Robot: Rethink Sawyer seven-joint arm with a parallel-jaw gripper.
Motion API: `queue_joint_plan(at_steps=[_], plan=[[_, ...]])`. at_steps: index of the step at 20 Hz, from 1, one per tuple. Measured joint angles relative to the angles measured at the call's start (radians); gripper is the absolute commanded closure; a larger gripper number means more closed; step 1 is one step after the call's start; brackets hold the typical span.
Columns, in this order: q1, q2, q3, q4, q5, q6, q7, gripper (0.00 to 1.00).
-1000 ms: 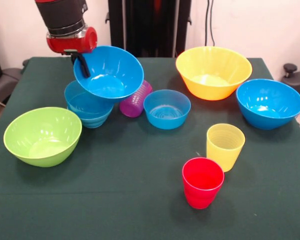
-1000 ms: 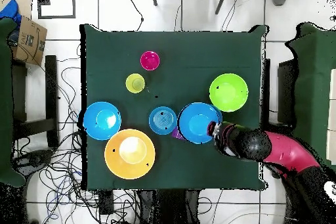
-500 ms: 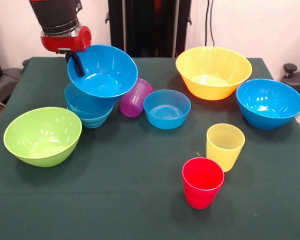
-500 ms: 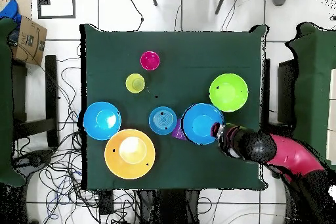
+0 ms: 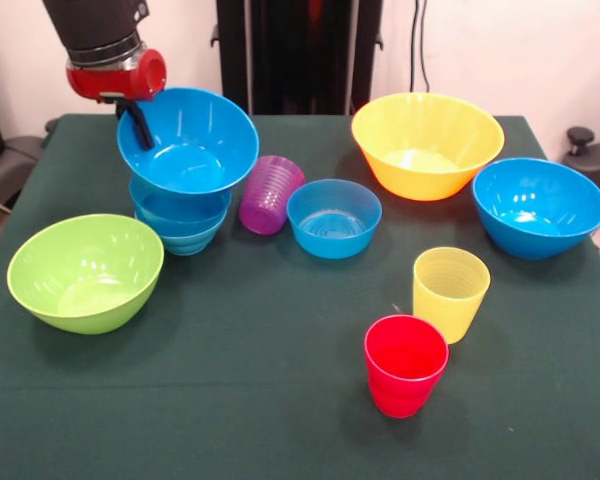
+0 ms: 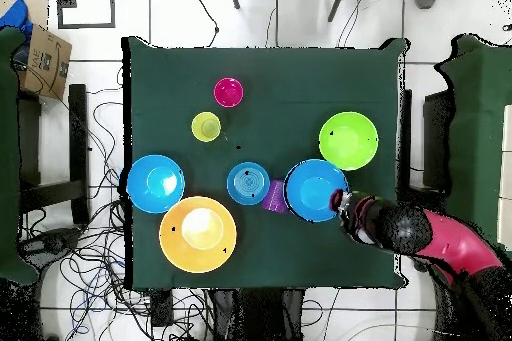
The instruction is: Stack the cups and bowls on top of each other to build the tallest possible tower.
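Gripper (image 5: 137, 122) fingers are clamped on the rim of a large blue bowl (image 5: 188, 140), which has shifted slightly sideways above the small blue bowl stack (image 5: 180, 220), ready for nesting. Elsewhere: one yellow (image 5: 427, 144), one green (image 5: 85, 271), two more blue bowls; three cups.

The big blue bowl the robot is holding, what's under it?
Under the big blue bowl, pinched at its rim by the gripper, sits a smaller blue bowl. Ridges low on it hint at more nested inside, but the big bowl covers its inside.
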Motion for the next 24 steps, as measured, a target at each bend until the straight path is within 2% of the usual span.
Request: queue_joint_plan(at_steps=[24], plan=[[-0.006, 0.01, 0.0, 0.0, -0.018, -0.014, 0.0, 1.0]])
